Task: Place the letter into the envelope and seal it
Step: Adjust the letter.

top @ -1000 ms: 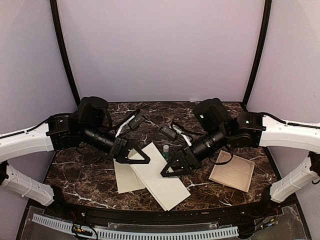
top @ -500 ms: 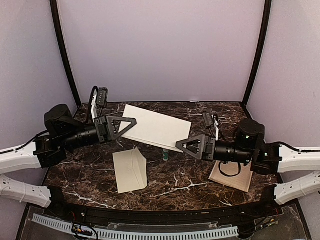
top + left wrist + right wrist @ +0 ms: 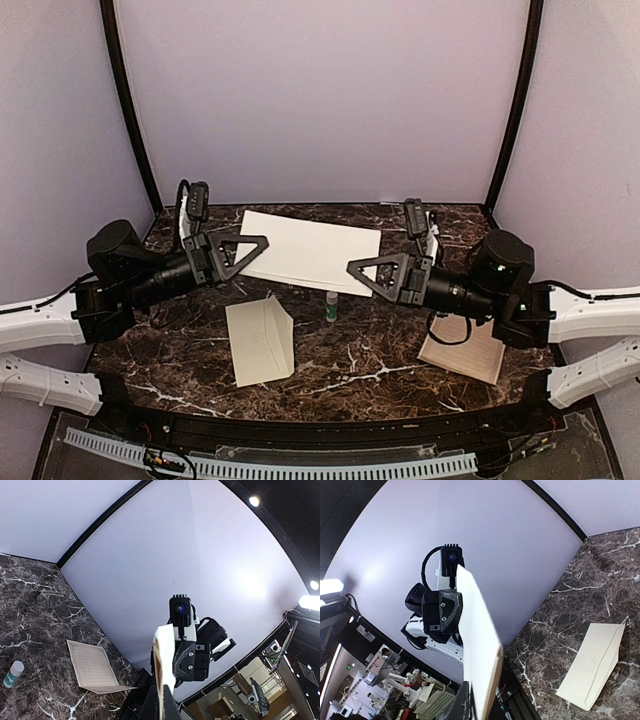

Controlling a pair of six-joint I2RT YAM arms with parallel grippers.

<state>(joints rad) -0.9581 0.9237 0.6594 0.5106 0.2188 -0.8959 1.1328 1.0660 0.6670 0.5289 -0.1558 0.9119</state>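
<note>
**A:** From above, what has the left gripper (image 3: 264,240) got?

**B:** Its jaws are clamped tight on one short end of the folded letter. The letter is held in the air, stretched from that tip across to the right gripper (image 3: 351,270), which is pinched closed on the opposite end.

**A:** And lower down?

**B:** On the table (image 3: 380,355) the cream envelope (image 3: 258,342) lies below the span, nearer the left gripper. A small bottle (image 3: 331,307) stands upright near the right gripper's tip, lower down. A bordered sheet (image 3: 468,352) lies behind that gripper, under its arm.

**A:** The left wrist view?

**B:** The letter (image 3: 164,660) runs edge-on from the closed fingers straight out to the right gripper (image 3: 189,661) facing them. The bordered sheet (image 3: 92,667) and the bottle (image 3: 14,672) sit off to the left, down on the table.

**A:** The right wrist?

**B:** The letter (image 3: 475,640) rises from between its fingers toward the left gripper (image 3: 442,612) opposite. The envelope lies flat, off to the right.
</note>
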